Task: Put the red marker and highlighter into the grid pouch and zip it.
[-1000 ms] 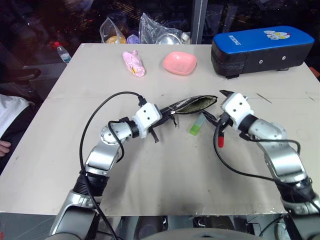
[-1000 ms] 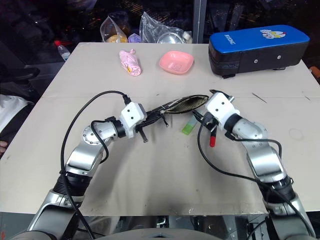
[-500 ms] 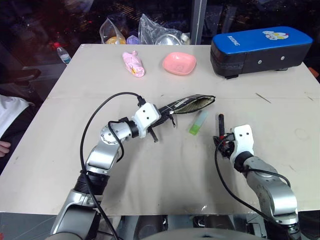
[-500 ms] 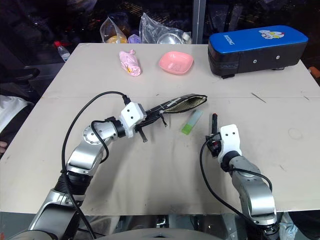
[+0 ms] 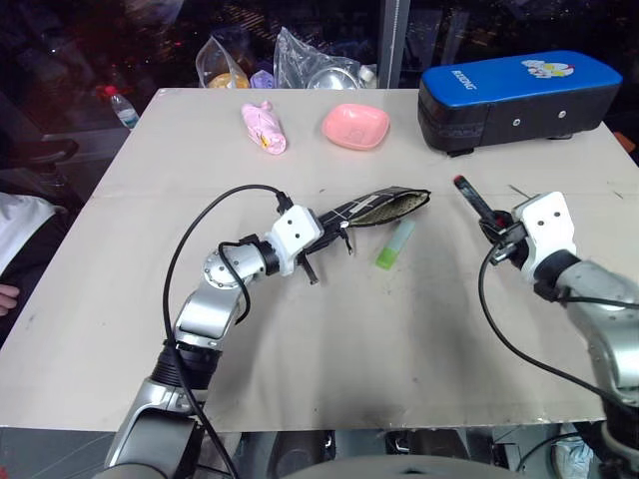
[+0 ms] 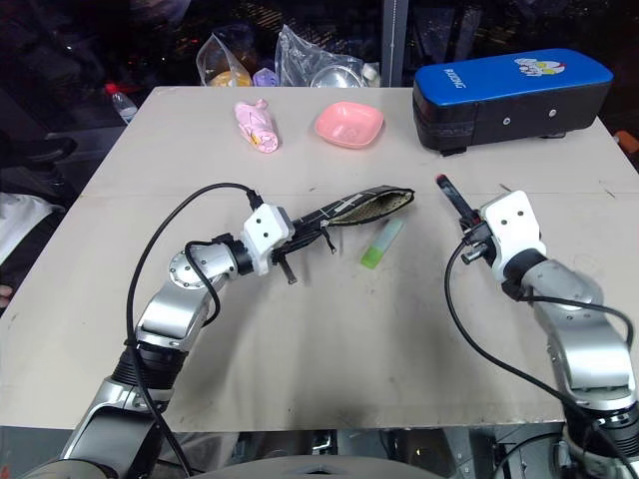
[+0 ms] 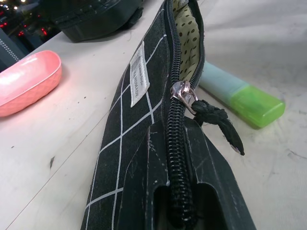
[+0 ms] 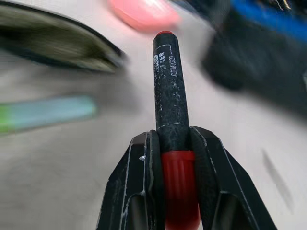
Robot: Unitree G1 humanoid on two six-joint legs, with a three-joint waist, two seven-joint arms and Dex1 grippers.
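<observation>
Our right gripper (image 8: 169, 158) is clamped on the red marker (image 8: 169, 91), which could jam against the grid pouch (image 5: 384, 209)'s narrow opening.

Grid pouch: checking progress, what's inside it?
The grid pouch gapes at its unzipped end, showing only dotted green lining; deeper inside is hidden. The highlighter lies outside on the table.

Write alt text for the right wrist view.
The right gripper is shut on the red marker, its black body pointing away with a red tip at the far end. Beyond it, blurred, lie the open grid pouch, the highlighter and a pink dish.
</observation>
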